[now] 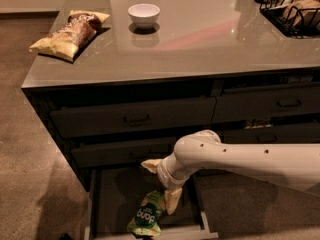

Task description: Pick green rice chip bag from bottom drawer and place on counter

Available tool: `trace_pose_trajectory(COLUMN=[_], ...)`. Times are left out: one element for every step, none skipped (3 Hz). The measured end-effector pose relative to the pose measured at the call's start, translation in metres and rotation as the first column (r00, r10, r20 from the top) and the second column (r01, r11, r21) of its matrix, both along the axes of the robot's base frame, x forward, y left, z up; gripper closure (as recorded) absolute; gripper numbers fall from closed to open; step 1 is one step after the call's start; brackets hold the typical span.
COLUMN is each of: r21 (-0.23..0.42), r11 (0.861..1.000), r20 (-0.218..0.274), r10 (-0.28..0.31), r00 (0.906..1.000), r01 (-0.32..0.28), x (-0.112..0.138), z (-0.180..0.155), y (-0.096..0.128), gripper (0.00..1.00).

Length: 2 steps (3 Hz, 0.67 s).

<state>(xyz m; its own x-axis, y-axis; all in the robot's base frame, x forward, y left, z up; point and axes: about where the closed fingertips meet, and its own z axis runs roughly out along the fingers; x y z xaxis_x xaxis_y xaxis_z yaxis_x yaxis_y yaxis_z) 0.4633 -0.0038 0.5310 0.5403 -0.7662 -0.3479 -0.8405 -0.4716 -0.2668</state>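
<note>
Reach step: gripper [171, 199] low in the open drawer [114, 200], at the bag [146, 215].
Bag lies on the drawer floor near the front edge, with the gripper at its upper right, seemingly touching it. Clenched or released, I cannot tell. Next: grip the bag, lift it clear, carry it to the counter [200, 46].

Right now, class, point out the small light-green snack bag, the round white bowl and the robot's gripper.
Small light-green snack bag [146, 216], camera view: its dark round logo.
Round white bowl [144, 21], camera view: its front wall.
Gripper [172, 201], camera view: its tip, over the dark drawer [117, 199] beside the bag.
</note>
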Motion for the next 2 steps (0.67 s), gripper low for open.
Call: trace_pose_trajectory(r21=[-0.001,-0.014], r11=[1.000,1.000], r20=[-0.001,0.001], r10=[0.000,0.019], r00=[1.0000,0.9998], r01=[0.000,-0.019], x=[-0.0002,0.0021], z=[0.0000,-0.0040], y=[-0.0003,0.0016], gripper=[0.00,0.00])
